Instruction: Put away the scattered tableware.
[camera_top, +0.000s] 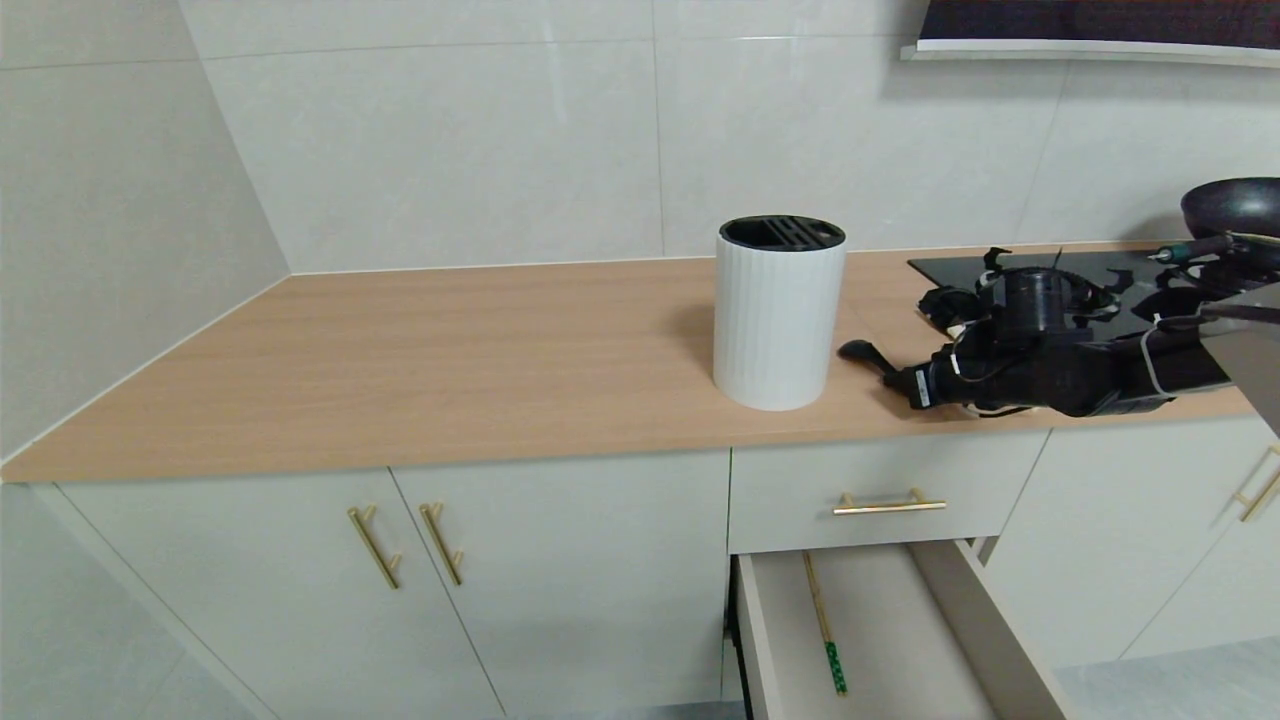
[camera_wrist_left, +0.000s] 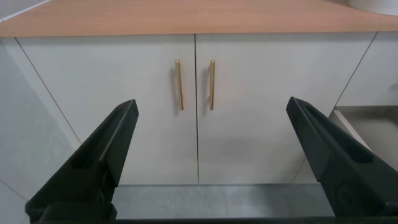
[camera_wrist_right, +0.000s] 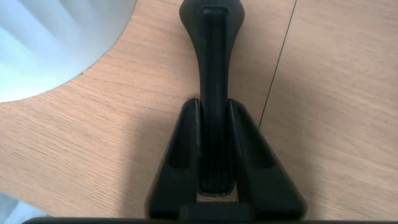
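The left gripper (camera_wrist_left: 211, 109) hangs wide open, facing the cabinet doors (camera_wrist_left: 124, 118) below the countertop (camera_top: 400, 350). On the countertop stands a white utensil holder (camera_top: 779, 315) with a black slotted top. Just at its 3 o'clock, the right gripper (camera_top: 900, 380) is clamped on a black utensil handle (camera_wrist_right: 211, 74), whose end points towards the holder. At the holder's 6 o'clock, chopsticks (camera_top: 822, 620) lie along the left side of the open drawer (camera_top: 900, 640). Far right, a wok (camera_top: 1235, 205) sits on the hob (camera_top: 960, 268).
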